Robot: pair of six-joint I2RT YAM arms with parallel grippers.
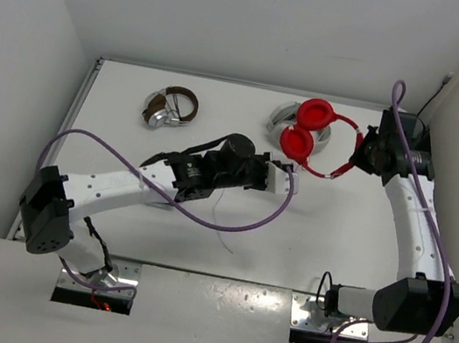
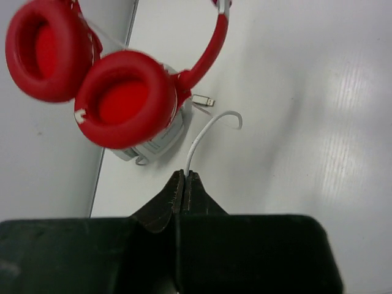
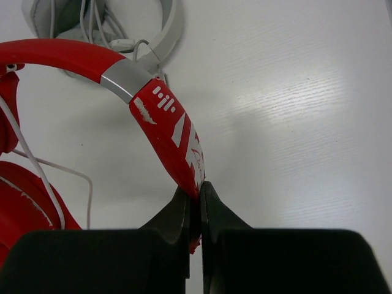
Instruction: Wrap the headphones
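Note:
The red headphones (image 1: 307, 127) are held up at the back right of the table, earcups (image 2: 125, 98) side by side and the thin headband (image 3: 165, 116) curving off to the right. My right gripper (image 3: 198, 187) is shut on that headband (image 1: 337, 168). A thin white cable (image 2: 202, 131) loops away from the earcups. My left gripper (image 2: 184, 174) is shut on this cable just below the cups. In the top view the left gripper (image 1: 286, 177) sits close under the lower earcup. More white cable (image 3: 37, 165) hangs beside the cups in the right wrist view.
A white/grey pair of headphones (image 1: 285, 117) lies under and behind the red ones. A brown and silver pair (image 1: 169, 108) lies at the back left. A thin loose cable (image 1: 222, 224) trails on the table in front of the left arm. White walls enclose the table.

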